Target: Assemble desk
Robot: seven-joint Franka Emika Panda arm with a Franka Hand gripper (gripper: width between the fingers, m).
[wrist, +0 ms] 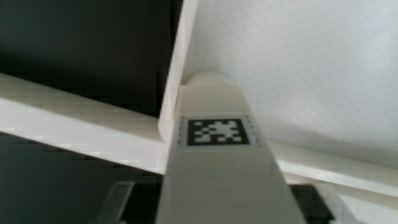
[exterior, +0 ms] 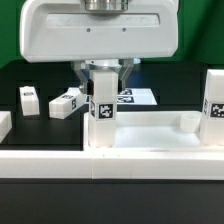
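So the leg (exterior: 103, 108) in play is standing upright at the tabletop (exterior: 150, 135) corner on the exterior view's left, tag facing the camera. In the wrist view its far end is meeting that same corner. I can't tell if it's actually seated in a socket there or just resting on it.

It's looking like hard white plastic, so I'm expecting light and stiff, not fragile, but smooth enough to twist or slide in a loose pinch. I'd be taking it on two opposite flat sides near its top end, keeping it square to the corner.

The gripper (exterior: 104, 84) is hanging right over it, a finger sitting on either side of the leg. They're really pressing on it.

Counting:
- **Tabletop:** one.
- **Legs:** four. A second leg (exterior: 213, 98) is standing at the corner on the exterior view's right. An outer loose leg (exterior: 29, 100) and a nearer loose leg (exterior: 66, 104) are lying on the black table (exterior: 45, 132), well apart from the tabletop.
- **Socket:** one empty round socket (exterior: 185, 122) is showing near that second leg.
- **Other stuff:** one marker board (exterior: 138, 97) is lying behind, and one long white rail (exterior: 40, 165) is running across the front.
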